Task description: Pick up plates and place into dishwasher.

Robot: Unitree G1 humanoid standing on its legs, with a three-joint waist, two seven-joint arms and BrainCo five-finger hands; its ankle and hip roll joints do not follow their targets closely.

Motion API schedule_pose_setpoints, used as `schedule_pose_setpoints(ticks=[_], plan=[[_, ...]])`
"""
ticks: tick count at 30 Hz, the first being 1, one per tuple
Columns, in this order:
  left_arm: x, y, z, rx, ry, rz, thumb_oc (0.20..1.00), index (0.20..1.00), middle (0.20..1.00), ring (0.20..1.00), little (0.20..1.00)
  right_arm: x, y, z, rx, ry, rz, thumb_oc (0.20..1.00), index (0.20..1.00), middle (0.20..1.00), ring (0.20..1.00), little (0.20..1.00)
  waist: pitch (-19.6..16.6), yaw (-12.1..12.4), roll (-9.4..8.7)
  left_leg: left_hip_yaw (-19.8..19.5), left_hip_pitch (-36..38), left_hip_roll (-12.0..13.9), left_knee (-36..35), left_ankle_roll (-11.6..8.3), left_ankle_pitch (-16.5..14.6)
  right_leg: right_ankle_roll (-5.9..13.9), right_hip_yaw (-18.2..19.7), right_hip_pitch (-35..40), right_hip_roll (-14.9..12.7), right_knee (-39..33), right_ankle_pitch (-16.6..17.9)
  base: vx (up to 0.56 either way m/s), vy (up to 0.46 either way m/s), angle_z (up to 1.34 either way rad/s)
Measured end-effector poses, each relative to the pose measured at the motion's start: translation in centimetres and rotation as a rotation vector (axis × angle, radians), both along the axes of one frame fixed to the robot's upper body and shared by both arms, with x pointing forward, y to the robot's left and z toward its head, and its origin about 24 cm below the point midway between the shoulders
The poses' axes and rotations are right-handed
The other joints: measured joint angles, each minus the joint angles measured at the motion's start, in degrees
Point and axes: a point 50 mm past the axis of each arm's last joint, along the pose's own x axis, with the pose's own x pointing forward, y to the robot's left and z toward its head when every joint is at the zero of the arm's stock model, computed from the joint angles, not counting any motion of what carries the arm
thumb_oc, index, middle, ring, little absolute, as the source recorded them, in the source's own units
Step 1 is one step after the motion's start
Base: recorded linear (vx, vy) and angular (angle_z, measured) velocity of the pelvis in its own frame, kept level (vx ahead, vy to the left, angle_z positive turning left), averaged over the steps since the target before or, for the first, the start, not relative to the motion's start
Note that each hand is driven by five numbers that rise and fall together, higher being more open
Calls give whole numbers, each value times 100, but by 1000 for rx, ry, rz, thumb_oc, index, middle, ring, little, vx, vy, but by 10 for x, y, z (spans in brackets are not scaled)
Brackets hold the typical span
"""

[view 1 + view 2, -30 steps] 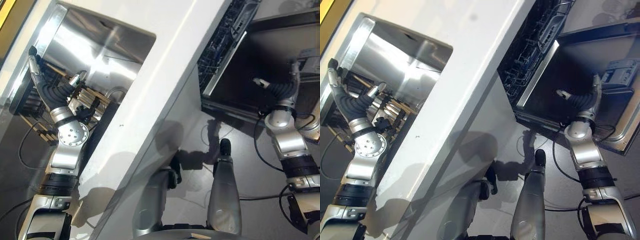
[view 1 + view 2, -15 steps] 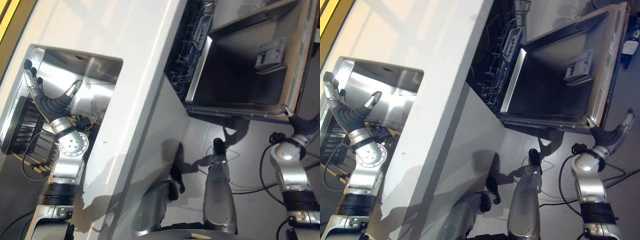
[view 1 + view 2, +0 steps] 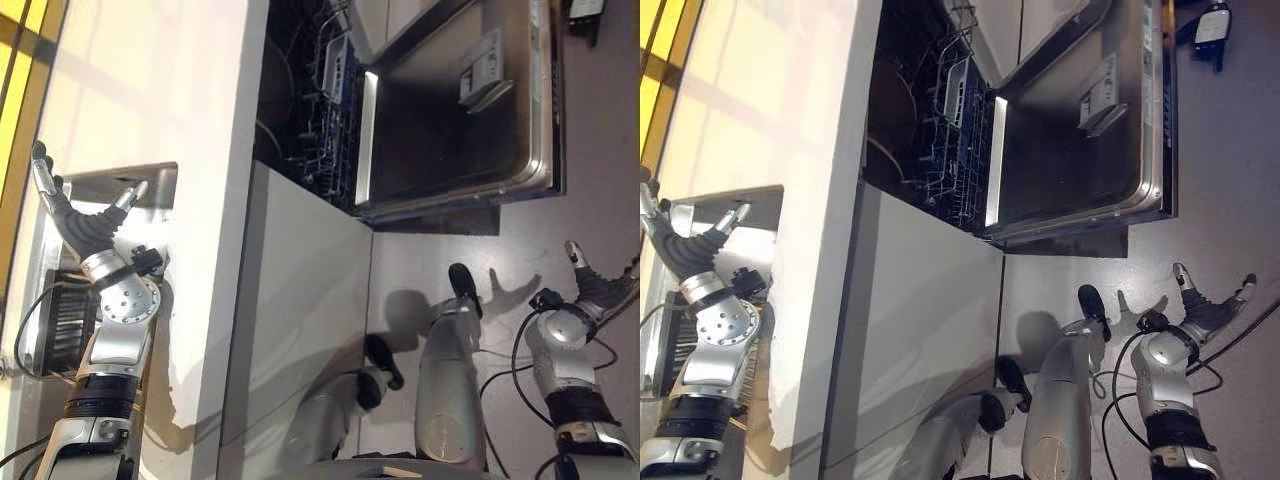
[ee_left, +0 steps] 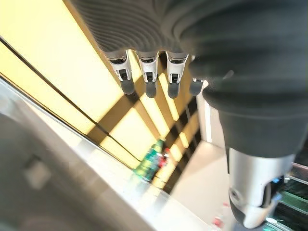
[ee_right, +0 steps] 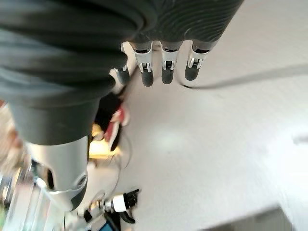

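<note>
White counter [image 3: 150, 90] runs up the scene, with a steel sink [image 3: 100, 185] cut into its left part and a dark slatted drying rack [image 3: 62, 320] at the sink's near left edge.

Dishwasher [image 3: 330, 110]: set under the counter's right edge, standing open. Its steel-lined door [image 3: 450, 120] is folded down over the grey floor [image 3: 1230, 150], detergent compartment facing up. Wire racks [image 3: 955, 130] show inside the dark tub; a curved pale rim inside may be a plate, though this cannot be told for sure.

Left hand [image 3: 85, 215]: raised above the sink, fingers straight and spread, thumb held apart, nothing in it. Its wrist view shows the dark fingertips [image 4: 149, 86] in a row against a yellow, dark-striped wall, with a green bottle [image 4: 150, 156] blurred beyond.

Right hand [image 3: 1210, 300]: low over the floor, clear of the door's near corner, fingers and thumb splayed wide, holding nothing. Its wrist view shows the fingertips [image 5: 166, 74] above bare pale floor.
</note>
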Motion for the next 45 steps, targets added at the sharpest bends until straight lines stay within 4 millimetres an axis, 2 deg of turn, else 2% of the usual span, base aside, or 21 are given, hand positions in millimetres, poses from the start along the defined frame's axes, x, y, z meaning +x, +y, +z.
schedule_pose_setpoints(ticks=[1, 2, 3, 4, 6, 10, 14, 17, 21, 23, 25, 28, 29, 30, 32, 34, 37, 45], plan=[[1, 1, 5, -9, -18, -3, 1000, 1000, 1000, 1000, 1000, 1, 4, -2, 48, -41, 30, 1000, 1000, 1000, 1000, 1000, -5, 50, 7, 61, -163, 44, 146, -8, -8, -201, 132, -302, -40, 658, -167, -5, -31, -7], [3, -1, 10, -7, -39, -15, 1000, 1000, 1000, 1000, 1000, 4, 5, -1, 68, -74, 72, 1000, 1000, 1000, 1000, 1000, -12, 67, 17, 62, -334, 39, 334, -54, -71, -319, 229, -471, -190, 1279, -552, -28, -32, 22], [2, -1, 14, 4, -49, -20, 1000, 1000, 1000, 1000, 1000, 9, 8, 3, 88, -118, 130, 1000, 1000, 1000, 1000, 1000, -13, 71, 7, 67, -502, 27, 612, -130, -182, -78, 197, -532, -310, 1407, -917, -39, -45, 22], [1, -2, 13, 7, -46, -25, 1000, 1000, 1000, 1000, 1000, 19, 13, 10, 93, -159, 199, 1000, 1000, 1000, 1000, 1000, -96, 139, 102, 36, -709, 43, 840, -213, -267, 185, 183, -700, -277, 1500, -919, -46, -72, 2], [4, -13, 13, 5, -52, -66, 1000, 1000, 1000, 1000, 1000, 33, 18, 26, 100, -255, 311, 1000, 1000, 1000, 1000, 1000, -191, 248, 222, 26, -797, 68, 939, -227, -278, 141, 197, -834, -227, 1612, -908, -45, -99, -12], [10, -29, 24, 23, -84, -144, 1000, 1000, 1000, 1000, 1000, 62, 34, 63, 51, -397, 566, 1000, 1000, 1000, 1000, 1000, -306, 249, 368, -9, -1147, 174, 1494, -189, -485, 145, 178, -1038, -276, 1793, -881, -44, -127, -1], [13, -34, 42, 34, -146, -174, 1000, 1000, 1000, 1000, 1000, 66, 16, 86, 18, -452, 593, 1000, 1000, 1000, 1000, 1000, -355, 404, 427, -156, -1689, 99, 2006, -145, -584, 147, 181, -1448, -386, 2146, -879, -16, -107, 23], [12, -33, 42, 26, -146, -174, 1000, 1000, 1000, 1000, 1000, 73, 4, 101, 10, -444, 615, 1000, 1000, 1000, 1000, 1000, -356, 518, 428, -185, -1914, 129, 2289, -161, -598, 123, 207, -1649, -379, 2381, -889, -4, -98, 14], [10, -31, 44, 56, -136, -185, 1000, 1000, 1000, 1000, 1000, 85, 0, 117, 17, -410, 632, 1000, 1000, 1000, 1000, 1000, -362, 567, 436, -285, -2203, 170, 2606, -159, -602, 118, 205, -1848, -347, 2553, -890, 1, -70, 5], [10, -31, 47, 53, -143, -192, 1000, 1000, 1000, 1000, 1000, 86, -2, 121, 9, -405, 635, 1000, 1000, 1000, 1000, 1000, -364, 603, 439, -310, -2390, 205, 2793, -152, -607, 16, 242, -1973, -341, 2797, -919, 9, -29, 11], [8, -29, 44, 49, -136, -193, 1000, 1000, 1000, 1000, 1000, 87, -4, 129, -5, -411, 638, 1000, 1000, 1000, 1000, 1000, -353, 632, 425, -343, -2476, 141, 2883, -177, -619, 29, 258, -2097, -317, 2845, -929, 11, -15, 14], [7, -32, 38, 34, -121, -205, 1000, 1000, 1000, 1000, 1000, 91, 0, 130, 4, -383, 678, 1000, 1000, 1000, 1000, 1000, -367, 736, 444, -453, -2503, 188, 2800, -177, -633, 21, 234, -2129, -240, 2814, -905, 9, -8, -22], [7, -34, 38, 41, -115, -220, 1000, 1000, 1000, 1000, 1000, 92, 2, 128, 13, -370, 692, 1000, 1000, 1000, 1000, 1000, -371, 763, 460, -446, -2567, 282, 2865, -169, -624, -318, 289, -2143, -155, 3353, -1169, 6, 17, -7], [7, -33, 40, 45, -120, -219, 1000, 1000, 1000, 1000, 1000, 92, 2, 133, 4, -374, 702, 1000, 1000, 1000, 1000, 1000, -337, 745, 404, -467, -2632, 277, 2907, -206, -620, -91, 269, -2059, -176, 3603, -1614, 5, 21, 11], [9, -38, 36, 37, -100, -235, 1000, 1000, 1000, 1000, 1000, 93, 6, 135, -1, -381, 733, 1000, 1000, 1000, 1000, 1000, -338, 685, 406, -403, -2651, 154, 2929, -380, -675, -100, 201, -2124, -190, 3554, -1628, 0, 17, 15], [10, -39, 37, 34, -105, -233, 1000, 1000, 1000, 1000, 1000, 94, 11, 133, -3, -354, 768, 1000, 1000, 1000, 1000, 1000, -328, 684, 393, -490, -2552, 91, 2810, -236, -601, -101, 169, -2107, -169, 3510, -1624, 1, 11, -16], [12, -42, 33, 19, -87, -239, 1000, 1000, 1000, 1000, 1000, 94, 16, 125, 3, -312, 793, 1000, 1000, 1000, 1000, 1000, -335, 673, 402, -553, -2418, 119, 2648, -208, -552, -192, -14, -1909, -182, 3233, -1454, 18, 23, -16], [18, -56, 21, -45, -64, -283, 1000, 1000, 1000, 1000, 1000, 85, 23, 106, 9, -254, 800, 1000, 1000, 1000, 1000, 1000, -316, 650, 378, -761, -1860, 133, 2108, -250, -368, -239, -441, -1212, -279, 2766, -1408, 49, 24, 6]])
